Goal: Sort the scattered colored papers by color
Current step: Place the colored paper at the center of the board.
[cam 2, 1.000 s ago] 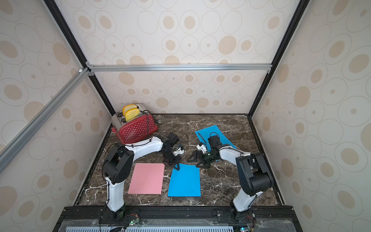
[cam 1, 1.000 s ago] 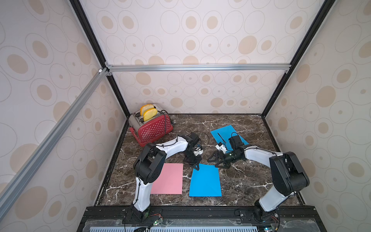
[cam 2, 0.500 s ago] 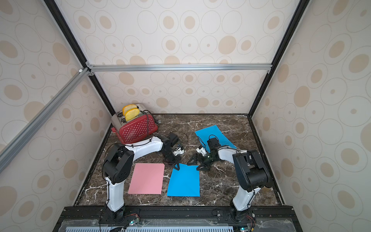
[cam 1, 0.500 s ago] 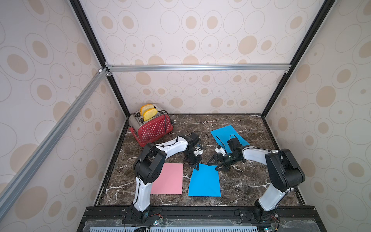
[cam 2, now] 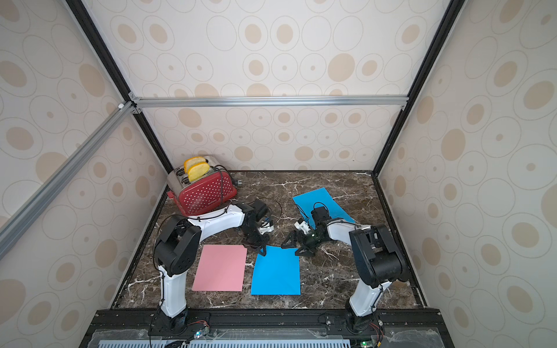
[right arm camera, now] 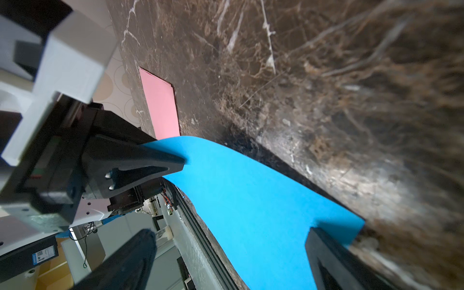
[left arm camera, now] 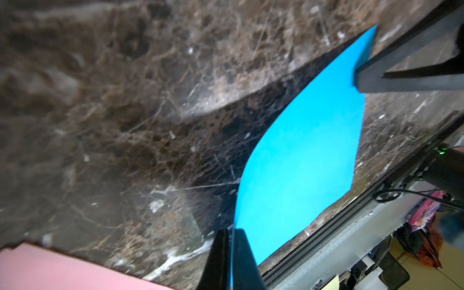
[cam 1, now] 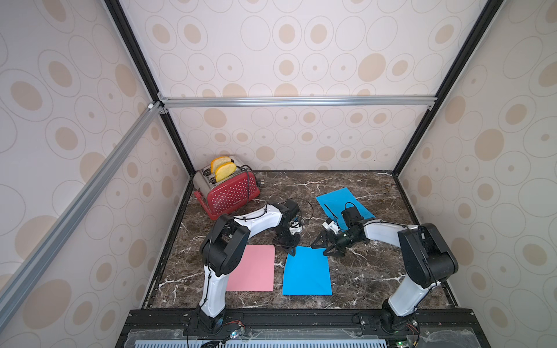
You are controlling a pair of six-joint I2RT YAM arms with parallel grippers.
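Note:
A blue paper (cam 1: 307, 271) (cam 2: 275, 271) lies near the table's front, next to a pink paper (cam 1: 253, 268) (cam 2: 221, 268) on its left. My left gripper (cam 1: 291, 250) (left arm camera: 232, 232) is shut on the blue paper's (left arm camera: 301, 163) far left corner, which curls up off the marble. My right gripper (cam 1: 321, 248) (right arm camera: 231, 234) stands open at the far right corner of that sheet (right arm camera: 251, 200), one fingertip (right arm camera: 324, 241) over it. A second blue paper (cam 1: 340, 202) (cam 2: 319, 200) lies farther back, partly under the right arm.
A red toaster (cam 1: 229, 192) (cam 2: 206, 192) holding two yellow toast slices stands at the back left by the wall. The dark marble table (cam 1: 361, 271) is walled on three sides, with a black rail along its front edge.
My right gripper has come down and leftward to the blue paper's far right corner. The sheet has shifted slightly left. My left gripper keeps its pinch on the corner.

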